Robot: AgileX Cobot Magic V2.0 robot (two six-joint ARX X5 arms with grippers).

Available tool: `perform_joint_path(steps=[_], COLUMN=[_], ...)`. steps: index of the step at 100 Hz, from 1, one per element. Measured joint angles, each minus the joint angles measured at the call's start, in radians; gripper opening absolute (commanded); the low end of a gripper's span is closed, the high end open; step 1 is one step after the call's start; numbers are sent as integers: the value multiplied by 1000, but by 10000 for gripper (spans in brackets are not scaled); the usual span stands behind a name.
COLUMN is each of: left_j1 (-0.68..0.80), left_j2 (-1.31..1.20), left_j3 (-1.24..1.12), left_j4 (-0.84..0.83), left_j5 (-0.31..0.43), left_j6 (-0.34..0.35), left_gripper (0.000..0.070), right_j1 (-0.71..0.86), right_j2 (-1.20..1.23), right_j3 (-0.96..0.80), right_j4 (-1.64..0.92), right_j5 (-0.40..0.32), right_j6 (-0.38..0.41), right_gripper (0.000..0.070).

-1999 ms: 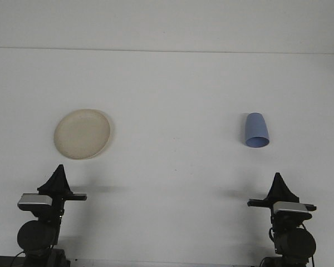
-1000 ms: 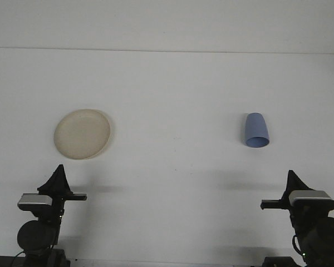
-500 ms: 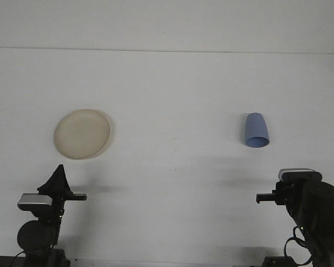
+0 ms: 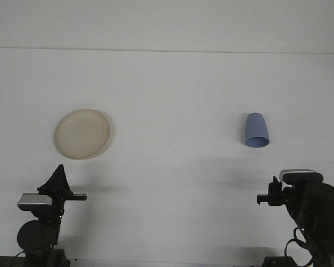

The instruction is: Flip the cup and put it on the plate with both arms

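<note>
A blue cup (image 4: 256, 130) lies on its side on the white table, right of centre, its open mouth turned toward me. A cream plate (image 4: 82, 134) lies flat on the left side with nothing on it. My left gripper (image 4: 59, 168) rests near the front edge, below the plate, with its fingers together in a point and nothing held. My right gripper (image 4: 276, 182) sits at the front right, below the cup and well short of it. Most of it is hidden behind its own wrist and camera housing.
The white table (image 4: 172, 89) runs back to a pale wall. A wide bare stretch separates the plate from the cup. Both arm bases sit at the bottom corners.
The right arm has shifted to the right and tipped forward, so its pointed gripper shape no longer stands up. The left arm, the cup and the plate have not moved.
</note>
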Motion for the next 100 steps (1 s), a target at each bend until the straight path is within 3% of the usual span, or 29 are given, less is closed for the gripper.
perform_joint_path(steps=[4,39,76,100], left_j1=[0,0,0,0], left_j2=[0,0,0,0], left_j3=[0,0,0,0], left_j4=[0,0,0,0], left_j5=[0,0,0,0], left_j6=[0,0,0,0], left_gripper=[11,11,11,11], right_j1=[0,0,-1,-36], right_j2=[0,6,127,187], right_j3=[0,0,-3,-137], right_j4=[0,16,248,502], right_j5=[0,0,0,-2], right_j6=[0,1,-10,-16], right_gripper=[560,560,559,559])
